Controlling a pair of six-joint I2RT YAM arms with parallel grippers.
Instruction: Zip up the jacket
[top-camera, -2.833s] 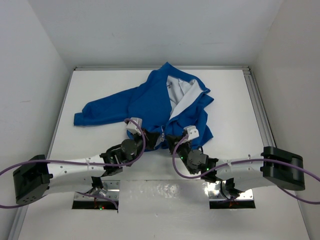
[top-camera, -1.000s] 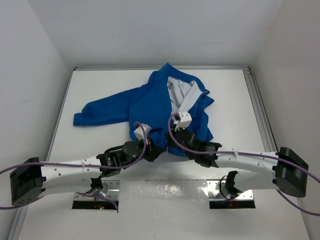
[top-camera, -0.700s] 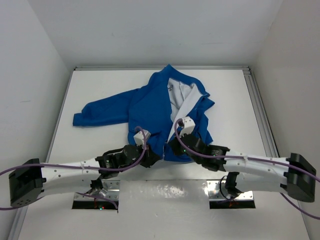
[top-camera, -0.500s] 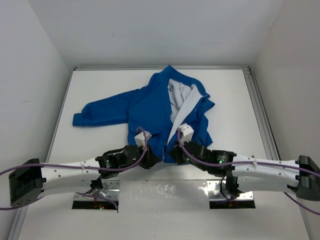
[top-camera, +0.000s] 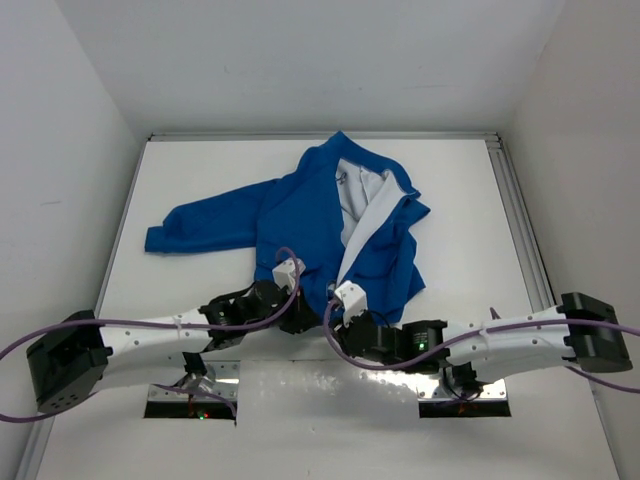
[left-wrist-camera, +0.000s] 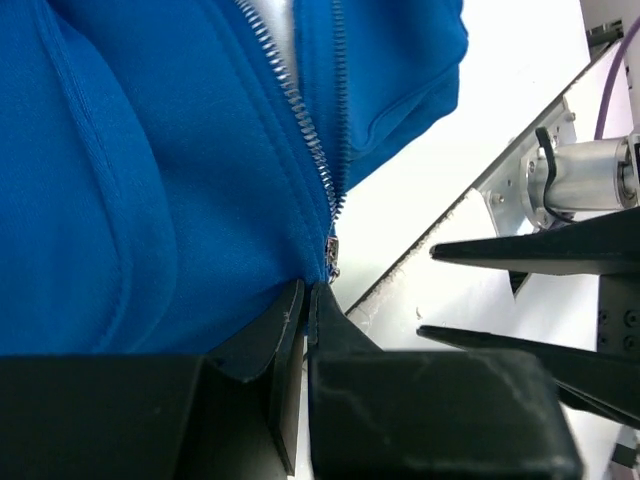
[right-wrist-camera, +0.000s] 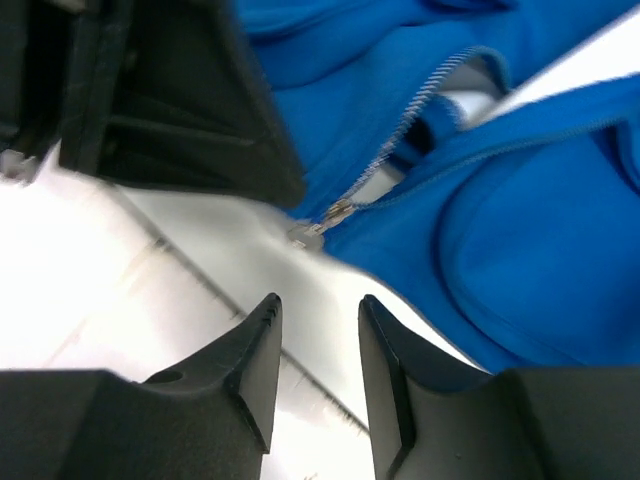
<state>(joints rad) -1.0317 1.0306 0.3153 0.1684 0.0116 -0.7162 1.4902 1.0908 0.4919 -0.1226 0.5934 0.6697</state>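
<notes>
The blue jacket (top-camera: 290, 210) lies spread on the white table, its front open above and the white lining (top-camera: 360, 200) showing. My left gripper (top-camera: 305, 318) is shut on the jacket's bottom hem (left-wrist-camera: 250, 280), right beside the foot of the zipper (left-wrist-camera: 300, 110). The small metal pull (left-wrist-camera: 331, 252) hangs just above its tips (left-wrist-camera: 307, 292). My right gripper (right-wrist-camera: 318, 303) stands open over bare table, a short way below the pull (right-wrist-camera: 318, 228), holding nothing. In the top view the right gripper (top-camera: 338, 312) sits close beside the left one at the jacket's near edge.
Two metal-lined openings (top-camera: 190, 385) (top-camera: 465, 392) sit in the table's near edge by the arm bases. White walls close in the table on three sides, with a metal rail (top-camera: 515, 220) along the right. The jacket's sleeve (top-camera: 190, 228) reaches far left.
My right gripper has pulled back from the jacket front toward the near hem and opened. The left gripper has stayed shut at the hem.
</notes>
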